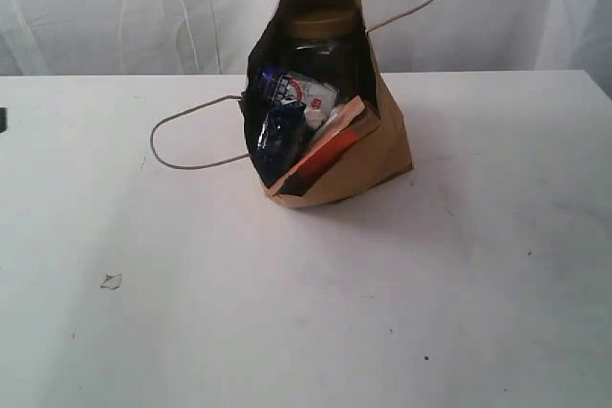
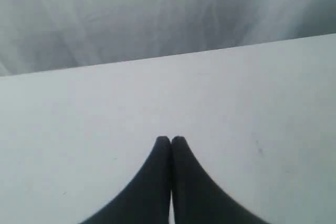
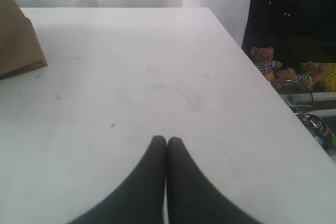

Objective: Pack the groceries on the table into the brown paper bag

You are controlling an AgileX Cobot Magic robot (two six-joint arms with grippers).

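Left end effector [image 2: 170,141]: fully closed, dark fingertips pressed together, nothing gripped.
Right end effector [image 3: 167,141]: fully closed, fingertips touching along the inner edges, nothing gripped.
Brown paper bag [image 1: 382,145]: ahead of the right end effector and off to one side, well apart from the fingertips; only one lower corner caught in the right wrist view.
Bag relative to left end effector: cannot tell; ahead of those fingertips only worktop [image 2: 252,93], then fabric backdrop.
Bag posture: standing near the middle of the worktop, leaning, mouth open toward the exterior camera.
Bag contents: yellow-lidded clear jar [image 1: 320,31] upright at the back; blue-white carton [image 1: 301,93] in front of the jar; long dark-blue noodle pack [image 1: 279,139] below the carton at the mouth; orange-brown pouch [image 1: 333,152] just beside the pack, tilted against the bag wall.
Bag material: kraft-brown paper, creased, with twisted cord loop handles [image 1: 154,140]; one loop lying out sideways, the other arching above the mouth.
End effector build: matte black, smooth, fingers curving inward to rounded tips.
Worktop surface: large, flat, plain white, matte; faint smudges and small dark specks; small white crumb [image 1: 111,281] well apart from the bag.
Room: white draped curtain [image 1: 115,7] behind the worktop; beyond the worktop edge near the right end effector, a dark area with teddy bears [image 3: 265,59].
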